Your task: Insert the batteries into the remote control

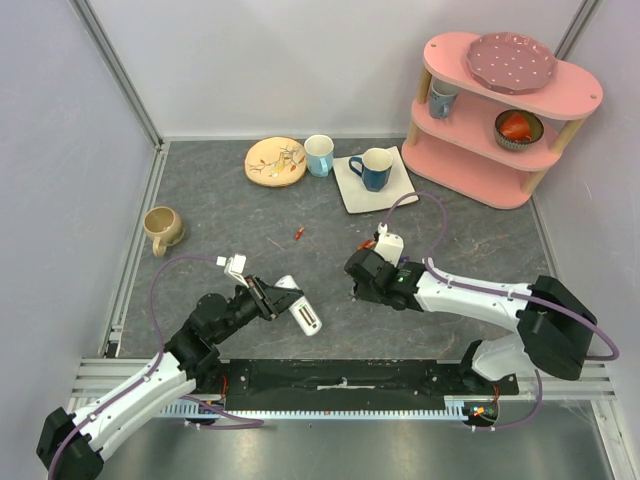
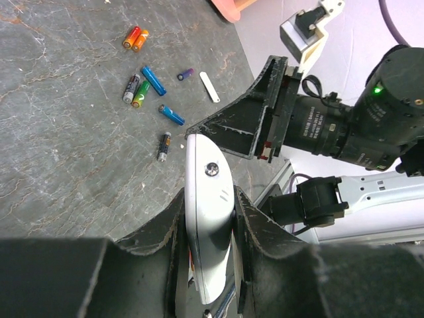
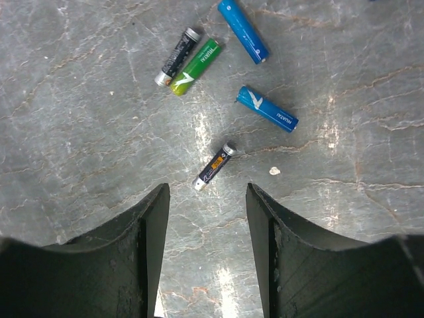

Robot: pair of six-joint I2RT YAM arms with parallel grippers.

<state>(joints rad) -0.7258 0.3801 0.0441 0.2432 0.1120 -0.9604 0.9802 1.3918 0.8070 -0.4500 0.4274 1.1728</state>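
L pincer (image 1: 266, 297) is clenched on the remote control (image 2: 207, 225), holding it off the surface (image 3: 79, 132) w/ one end poking out past the fingers. R pincer (image 3: 207, 192) is released, nothing in it, and hangs just above the batteries. It sits nearest the small dark battery (image 3: 214, 167), which lies at a slant just ahead of the gap. Two blue ones (image 3: 267, 108) (image 3: 243, 30) and a green battery (image 3: 195, 66) lie further off. A red-orange one (image 2: 131, 36) sits apart beyond them.

Step in hand, we reckon: pick up one cell. To do it well we'd:
- turn the wrist so the jaws cross the dark battery's width, not its length
- centre the gap on its middle
- drop straight down till the tips nearly touch the surface
- close gently, since it's round & could roll or squirt out

We'd also stay clear of the nearer blue one & hold L steady.
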